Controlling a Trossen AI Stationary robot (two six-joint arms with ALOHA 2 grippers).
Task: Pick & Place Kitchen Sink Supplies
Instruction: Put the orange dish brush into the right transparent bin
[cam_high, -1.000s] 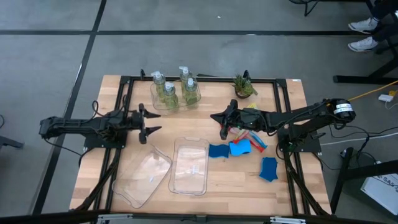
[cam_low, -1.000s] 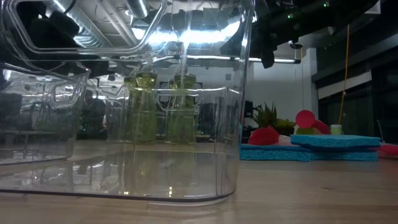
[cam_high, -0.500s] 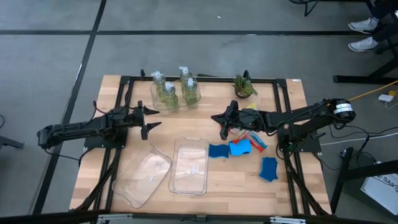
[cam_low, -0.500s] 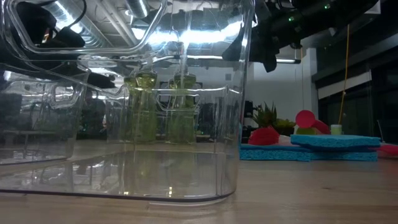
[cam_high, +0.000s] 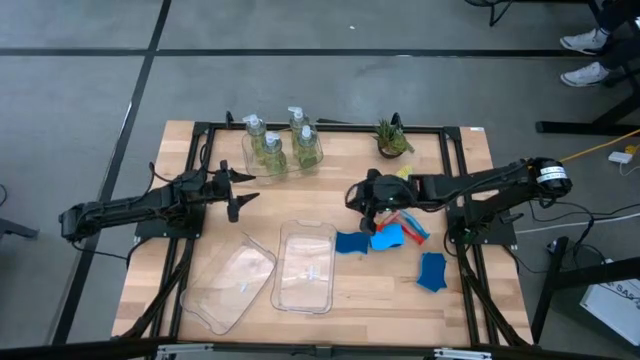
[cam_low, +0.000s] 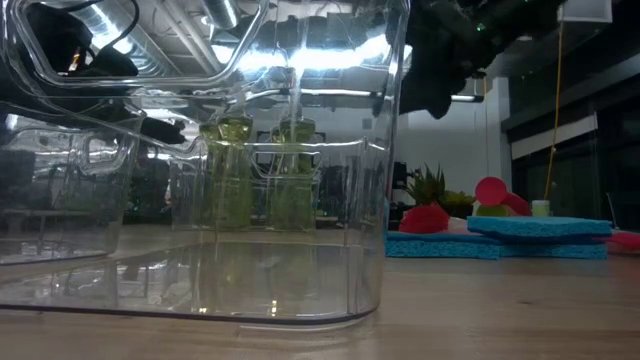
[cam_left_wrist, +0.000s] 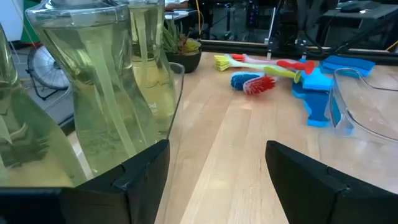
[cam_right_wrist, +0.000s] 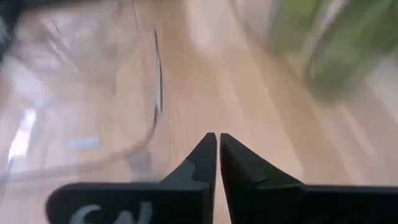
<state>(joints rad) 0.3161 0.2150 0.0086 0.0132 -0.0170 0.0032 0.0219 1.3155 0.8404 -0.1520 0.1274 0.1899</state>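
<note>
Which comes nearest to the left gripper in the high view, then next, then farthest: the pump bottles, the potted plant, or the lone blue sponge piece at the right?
Measured from the left gripper, open at the table's left-centre:
1. Pump bottles, in a clear tray just behind and right of it.
2. Potted plant, at the back, right of centre.
3. Lone blue sponge piece, front right, clearly farthest.

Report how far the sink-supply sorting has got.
Done: four pump bottles stand in the tray at the table's far edge. In hand: nothing; the left gripper hangs open beside that tray, and the right gripper is shut and empty above the brushes. Left: the brushes and the blue sponge pieces lie loose on the table, and the two near trays hold nothing.
</note>
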